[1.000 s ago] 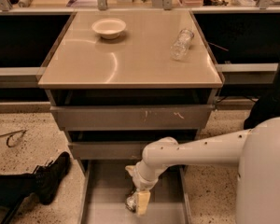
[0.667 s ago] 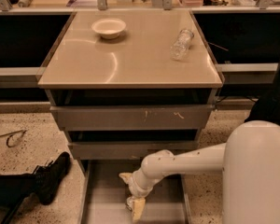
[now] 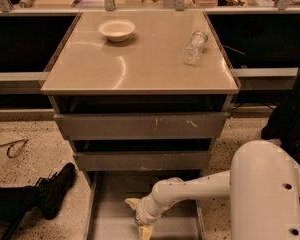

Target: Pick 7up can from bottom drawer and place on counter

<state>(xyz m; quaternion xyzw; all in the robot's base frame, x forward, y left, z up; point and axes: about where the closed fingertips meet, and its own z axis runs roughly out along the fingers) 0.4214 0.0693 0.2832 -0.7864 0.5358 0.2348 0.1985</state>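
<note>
Working low in the wide, shallow grey metal bottom drawer, your two-finger gripper hangs near the tray's front end, its pale fingers spread apart with nothing visible between them. The small silvery 7up can cannot be seen; I judge it is hidden under the wrist or below the picture's edge. Centre the jaws across the can's round body before closing, and squeeze gently, since a thin can dents and slips. Lift straight up clear of the side walls and the scratched grey drawer fronts. Then set it on the large glossy beige counter, away from the white bowl and clear plastic bottle.
</note>
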